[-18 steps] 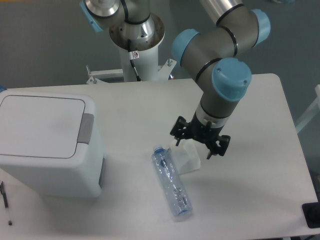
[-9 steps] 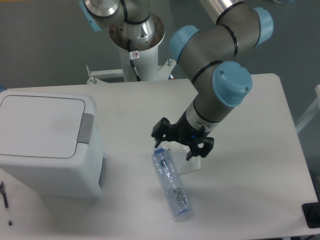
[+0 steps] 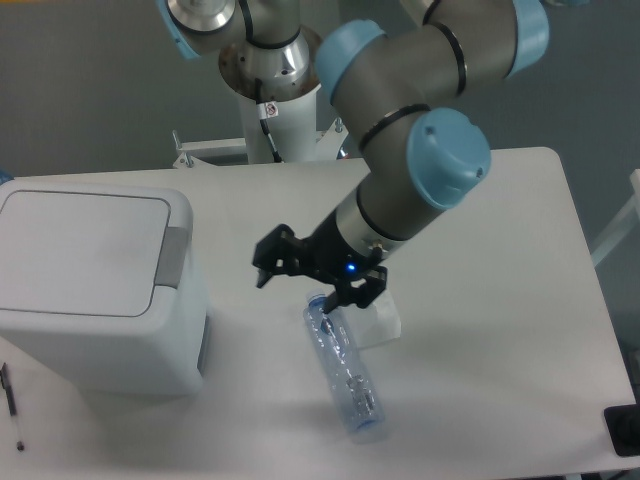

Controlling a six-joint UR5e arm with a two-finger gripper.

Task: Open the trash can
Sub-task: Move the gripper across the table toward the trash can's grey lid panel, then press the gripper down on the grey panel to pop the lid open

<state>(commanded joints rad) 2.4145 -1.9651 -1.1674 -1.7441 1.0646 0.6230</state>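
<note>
The trash can [image 3: 95, 285] is a large white boxy bin at the left of the table, with its flat lid lying closed and a grey push tab [image 3: 174, 257] on the lid's right edge. My gripper [image 3: 296, 287] hangs open over the table middle, to the right of the bin and apart from it, with nothing between its fingers. Its fingertips point left toward the bin, just above the cap end of a plastic bottle.
A clear plastic bottle [image 3: 344, 366] with a blue cap lies on the table below the gripper. A small white tissue [image 3: 378, 322] sits beside it. A pen [image 3: 11, 405] lies at the front left edge. A black object [image 3: 624, 430] sits at the front right corner.
The arm has swung left across the table, carrying the open gripper from over the white tissue to over the bottle's cap end, closer to the bin. Nothing else moved.
</note>
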